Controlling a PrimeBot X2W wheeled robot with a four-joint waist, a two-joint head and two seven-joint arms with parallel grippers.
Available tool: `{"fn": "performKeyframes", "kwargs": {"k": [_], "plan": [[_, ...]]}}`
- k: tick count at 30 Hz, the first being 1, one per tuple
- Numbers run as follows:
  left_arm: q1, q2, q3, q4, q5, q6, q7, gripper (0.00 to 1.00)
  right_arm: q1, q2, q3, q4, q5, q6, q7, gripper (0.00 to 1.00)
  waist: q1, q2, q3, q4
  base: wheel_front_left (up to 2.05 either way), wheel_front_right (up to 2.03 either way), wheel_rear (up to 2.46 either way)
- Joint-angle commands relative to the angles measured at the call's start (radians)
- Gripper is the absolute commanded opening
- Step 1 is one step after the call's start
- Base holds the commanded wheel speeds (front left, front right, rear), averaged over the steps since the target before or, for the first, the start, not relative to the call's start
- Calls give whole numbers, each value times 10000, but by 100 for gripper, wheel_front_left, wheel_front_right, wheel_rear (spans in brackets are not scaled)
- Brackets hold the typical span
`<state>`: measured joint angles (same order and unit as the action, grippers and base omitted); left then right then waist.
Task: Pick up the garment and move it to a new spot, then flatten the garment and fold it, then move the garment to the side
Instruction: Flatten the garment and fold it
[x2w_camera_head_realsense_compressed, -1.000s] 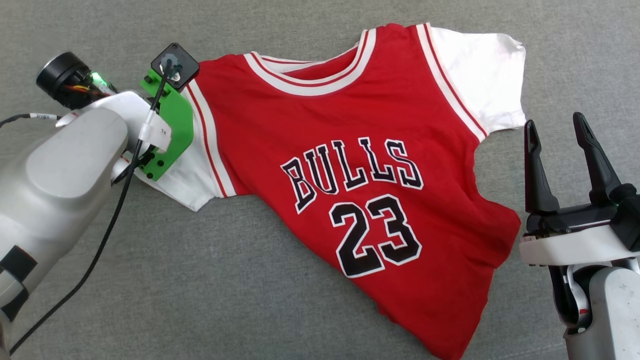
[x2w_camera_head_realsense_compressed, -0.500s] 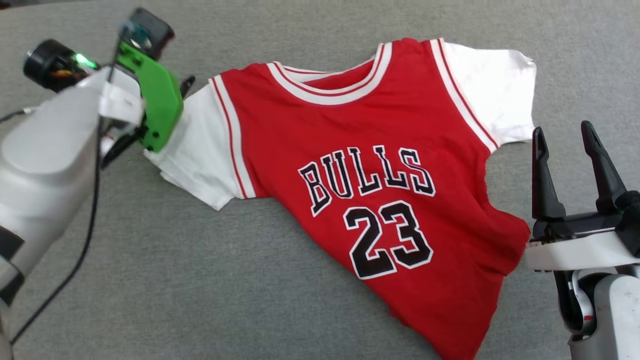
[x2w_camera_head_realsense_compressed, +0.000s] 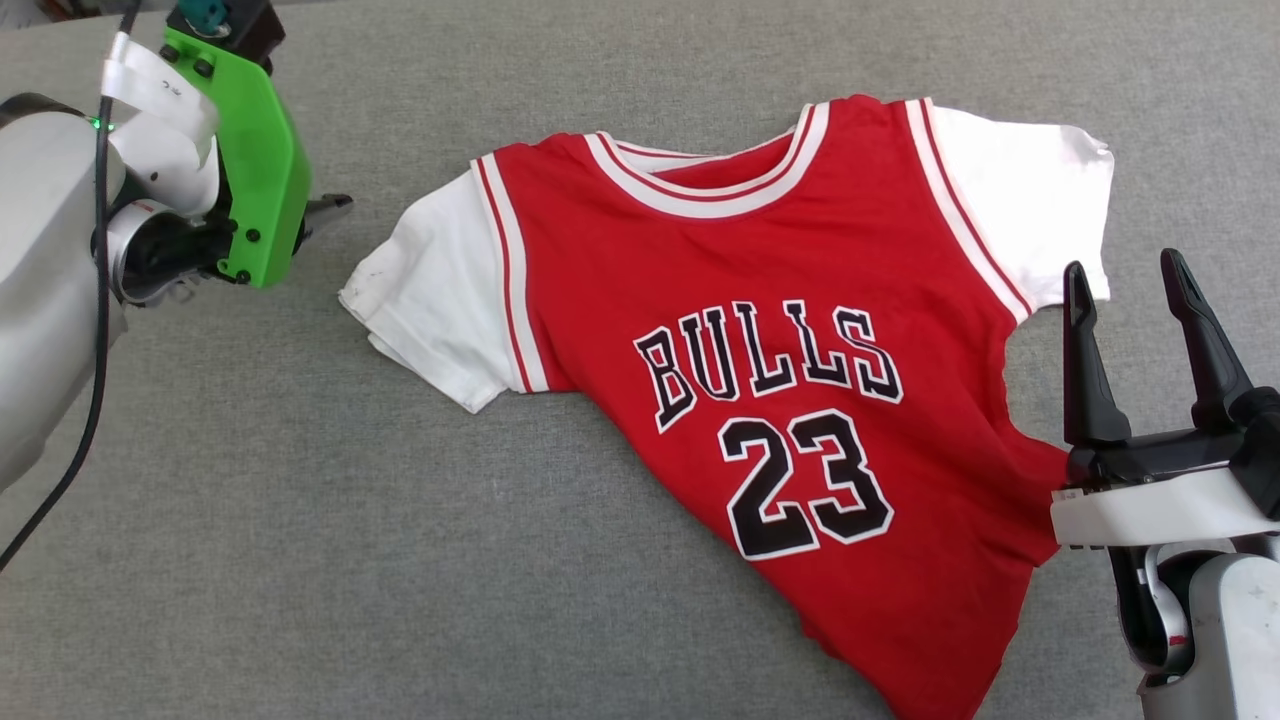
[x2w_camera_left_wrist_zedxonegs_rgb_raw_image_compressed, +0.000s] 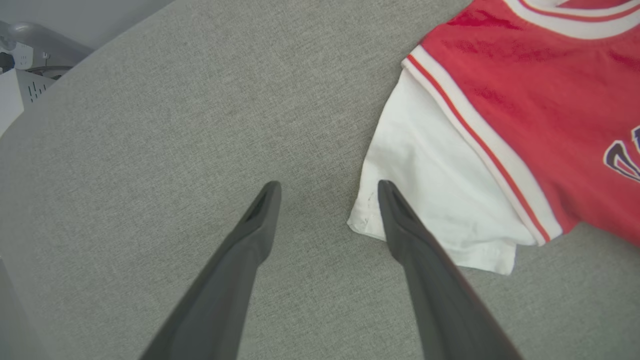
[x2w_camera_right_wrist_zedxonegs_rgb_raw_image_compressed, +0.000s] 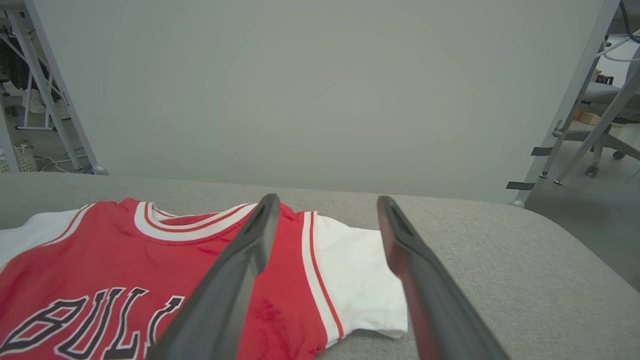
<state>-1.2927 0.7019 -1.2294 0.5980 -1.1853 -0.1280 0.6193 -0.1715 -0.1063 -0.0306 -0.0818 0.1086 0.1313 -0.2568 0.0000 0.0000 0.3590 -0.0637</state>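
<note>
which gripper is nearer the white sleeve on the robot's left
Left. The left gripper hangs beside that sleeve; the right gripper is across the garment, at its far side.

Garment (x2w_camera_head_realsense_compressed: 780, 260) red, white sleeves, striped trim; surface (x2w_camera_head_realsense_compressed: 300, 550) grey.

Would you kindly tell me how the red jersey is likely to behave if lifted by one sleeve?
The jersey would probably hang limp, since its lower edge lies rumpled and its white sleeve creased. It looks thin, so likely light. Pushed across the grey fabric, it may bunch rather than slide.
</note>
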Motion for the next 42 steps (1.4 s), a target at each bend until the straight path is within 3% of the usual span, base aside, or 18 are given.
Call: {"fn": "performKeyframes", "kwargs": {"k": [1, 16, 17, 18, 21, 26, 27, 32, 38, 42], "plan": [[-4, 36, -65, -72, -135, -27, 119, 100, -119, -58, -1, -33, 26, -6, -49, 100, 0, 0, 103, -78, 0, 0, 0], [1464, -243, -474, -264, 758, -27, 1086, 100, -497, -3, 42, 27, 58, -6, -49, 100, 0, 0, 738, -417, 0, 0, 0], [1543, -243, -482, -279, 920, -27, 1084, 73, -522, -11, 50, 37, 63, -6, -49, 100, 0, 0, 755, -431, 0, 0, 0], [1613, -239, -487, -299, 1042, -27, 1081, 0, -539, -19, 42, 43, 66, -6, -49, 100, 0, 0, 759, -435, 0, 0, 0], [1789, -186, -496, -303, 1272, -27, 907, 0, -563, -61, -45, 63, 69, -6, -49, 100, 0, 0, 692, -412, 0, 0, 0], [1691, 150, -485, -478, 1555, -27, -714, 0, -681, -409, -407, -7, -26, -6, -49, 100, 0, 0, 168, -223, 0, 0, 0], [1518, 331, -373, -540, 1702, -27, -1648, 0, -926, -856, -591, -71, -66, -6, -49, 100, 0, 0, -84, -101, 0, 0, 0], [1490, 652, 113, -700, 1650, 44, -2984, 0, -1624, -1743, -674, -104, -48, -6, -12, 100, 0, 0, -314, 19, 0, 0, 0], [1648, 1091, 371, -1358, 1871, 471, -3948, 0, -2817, -3277, -266, 478, 624, -6, 1402, 100, 0, 0, -295, 368, 0, 0, 0], [1705, 1269, 451, -1892, 2039, 845, -4272, 0, -3539, -4475, 560, 1261, 1684, -6, 3257, 100, 0, 0, -142, 668, 0, 0, 0]]}}
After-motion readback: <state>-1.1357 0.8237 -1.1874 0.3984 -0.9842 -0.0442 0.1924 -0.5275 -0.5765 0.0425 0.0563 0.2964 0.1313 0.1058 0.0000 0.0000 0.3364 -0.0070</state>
